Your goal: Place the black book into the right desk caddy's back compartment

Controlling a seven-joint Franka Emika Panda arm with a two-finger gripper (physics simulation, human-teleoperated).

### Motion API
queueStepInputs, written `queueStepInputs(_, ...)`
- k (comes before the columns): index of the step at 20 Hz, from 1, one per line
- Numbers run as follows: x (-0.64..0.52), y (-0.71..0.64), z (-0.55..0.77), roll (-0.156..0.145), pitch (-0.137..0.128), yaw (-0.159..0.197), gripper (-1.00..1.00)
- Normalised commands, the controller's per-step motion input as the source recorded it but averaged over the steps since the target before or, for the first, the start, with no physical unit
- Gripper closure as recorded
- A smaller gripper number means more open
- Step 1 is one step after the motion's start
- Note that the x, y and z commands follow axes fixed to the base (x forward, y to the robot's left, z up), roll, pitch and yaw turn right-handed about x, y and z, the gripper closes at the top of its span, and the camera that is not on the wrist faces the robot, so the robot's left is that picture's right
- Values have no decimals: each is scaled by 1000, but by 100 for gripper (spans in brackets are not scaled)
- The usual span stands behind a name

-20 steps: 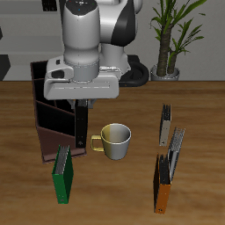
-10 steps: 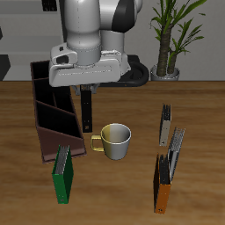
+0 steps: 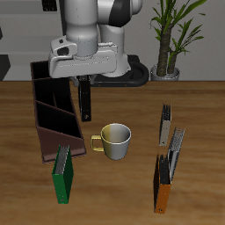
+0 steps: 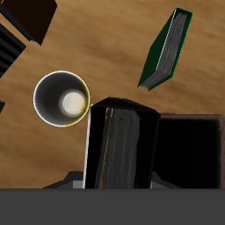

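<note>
Above the table, hanging upright from the gripper [image 3: 85, 81], the black book [image 3: 86, 100] is clear of the surface, its lower end just beside the right desk caddy [image 3: 53, 114]. The wrist view shows the fingers clamped on the book's [image 4: 121, 145] top edge, pages and spine facing the camera.

From the book, the caddy's long wall lies at nine o'clock in the exterior view, and the back compartment [image 3: 46, 90], the far end bay, sits at about ten o'clock. The mug [image 3: 114, 141] stands at five o'clock, the green book [image 3: 62, 173] leans at the caddy's near end at seven o'clock, and the orange book [image 3: 161, 185] is well apart toward four.

I judge this the lift step, still under way. Next comes a shift toward ten o'clock until the book hangs over that end bay, then a straight descent clearing the partition before release.
</note>
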Motion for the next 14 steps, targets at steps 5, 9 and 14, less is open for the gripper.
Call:
queueStepInputs(5,-318,-101,78,-24,-30,18,100)
queueStepInputs(9,-456,-54,34,-16,-24,22,100)
queueStepInputs(14,-443,-72,38,-25,-13,36,100)
